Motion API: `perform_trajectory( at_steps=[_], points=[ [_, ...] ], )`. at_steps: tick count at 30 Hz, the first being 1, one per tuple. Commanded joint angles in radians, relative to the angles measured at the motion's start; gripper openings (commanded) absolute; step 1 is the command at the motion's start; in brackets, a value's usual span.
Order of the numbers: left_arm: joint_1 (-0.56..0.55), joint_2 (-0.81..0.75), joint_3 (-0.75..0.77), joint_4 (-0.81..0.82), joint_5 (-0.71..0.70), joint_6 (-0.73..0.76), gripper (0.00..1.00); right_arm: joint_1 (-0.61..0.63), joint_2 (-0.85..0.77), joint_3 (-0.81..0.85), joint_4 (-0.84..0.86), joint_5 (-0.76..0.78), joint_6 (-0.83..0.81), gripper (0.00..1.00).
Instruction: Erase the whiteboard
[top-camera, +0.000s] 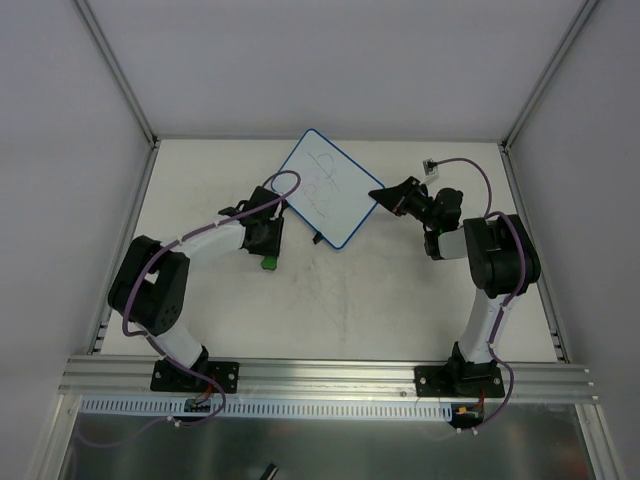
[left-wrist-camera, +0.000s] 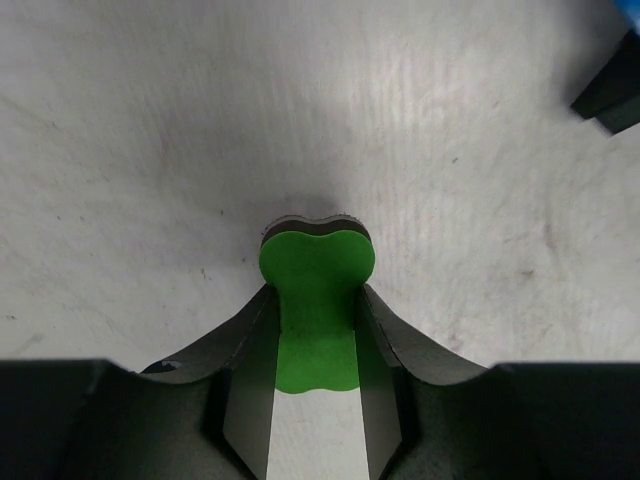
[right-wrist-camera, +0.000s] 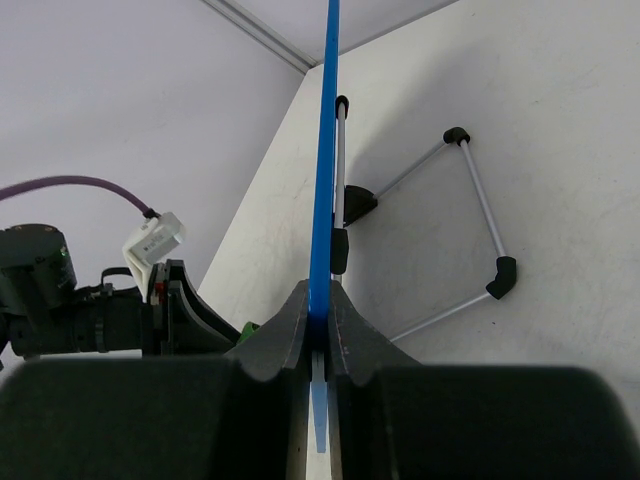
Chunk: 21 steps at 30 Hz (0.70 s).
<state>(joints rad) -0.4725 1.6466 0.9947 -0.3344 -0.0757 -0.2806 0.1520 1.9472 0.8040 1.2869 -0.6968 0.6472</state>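
Observation:
The whiteboard (top-camera: 325, 186), white with a blue rim and faint scribbles, stands tilted at the table's far middle. My right gripper (top-camera: 378, 196) is shut on its right edge; the right wrist view shows the blue rim (right-wrist-camera: 324, 160) edge-on, pinched between the jaws (right-wrist-camera: 320, 325). My left gripper (top-camera: 268, 258) sits just left of the board's lower corner, low over the table. It is shut on the green peanut-shaped eraser (left-wrist-camera: 315, 300), which pokes out past the fingertips (left-wrist-camera: 316, 300). The eraser also shows in the top view (top-camera: 268, 264).
A folding wire stand with black joints (right-wrist-camera: 470, 210) hangs behind the board. A black foot of the board (left-wrist-camera: 610, 95) shows at the upper right of the left wrist view. Enclosure walls and frame posts ring the white table (top-camera: 330, 310).

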Motion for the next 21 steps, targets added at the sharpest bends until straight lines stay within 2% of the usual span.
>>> perform_trajectory(
  at_steps=[1,3,4,7,14,21],
  points=[
    [-0.011,-0.050,0.116,0.006,0.016,-0.026,0.13,0.009,0.002,0.035,0.127,-0.033,0.006,0.00],
    [-0.008,-0.044,0.160,0.005,0.016,-0.032,0.02,0.008,-0.001,0.031,0.127,-0.033,0.005,0.00],
    [-0.006,-0.033,0.212,0.006,0.013,-0.034,0.00,0.008,-0.002,0.031,0.127,-0.032,0.005,0.00],
    [0.021,0.002,0.325,0.006,0.028,-0.060,0.00,0.006,-0.005,0.031,0.126,-0.036,0.005,0.00],
    [0.184,0.177,0.625,0.009,0.281,-0.213,0.00,0.008,-0.005,0.031,0.127,-0.046,0.005,0.00],
    [0.224,0.370,0.929,0.020,0.304,-0.270,0.00,0.009,-0.010,0.029,0.143,-0.049,0.003,0.00]
  ],
)
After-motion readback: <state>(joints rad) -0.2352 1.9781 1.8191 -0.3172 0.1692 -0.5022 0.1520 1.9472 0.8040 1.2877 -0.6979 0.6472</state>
